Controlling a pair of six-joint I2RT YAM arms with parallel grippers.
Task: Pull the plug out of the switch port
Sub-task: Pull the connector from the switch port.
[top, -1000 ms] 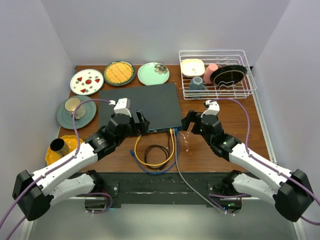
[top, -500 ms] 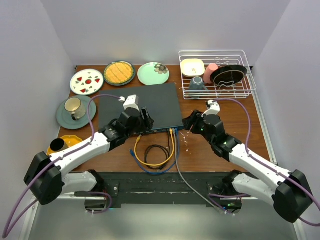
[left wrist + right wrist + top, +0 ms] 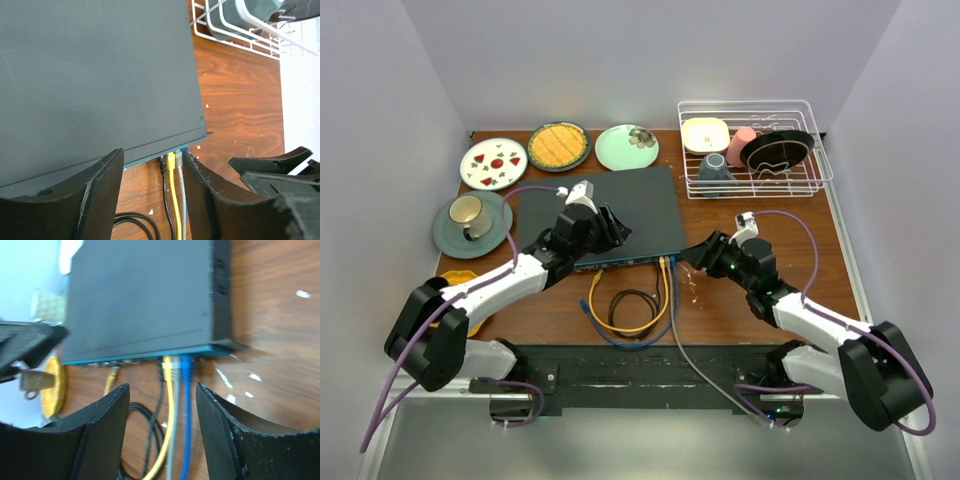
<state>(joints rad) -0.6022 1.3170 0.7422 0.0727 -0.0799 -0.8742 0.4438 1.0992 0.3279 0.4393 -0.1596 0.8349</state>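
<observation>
With the switch (image 3: 610, 205) lying mid-counter (image 3: 712, 213), its blurred blue front edge holds the sockets where the plugs (image 3: 175, 367) sit near the right corner; left claw (image 3: 152, 156) and right claw (image 3: 161, 388) both stand open and empty, with bare wood beside that corner.

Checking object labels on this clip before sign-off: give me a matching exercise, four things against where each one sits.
Things:
1. switch
2. wire rack
3. yellow cable
4. beige cup

Places:
A. on a grey plate near the left edge of the table
B. far right corner of the table
C. lying flat in the middle of the table
D. plugged into the blue front edge

Pairs: 1-C, 2-B, 3-D, 4-A
</observation>
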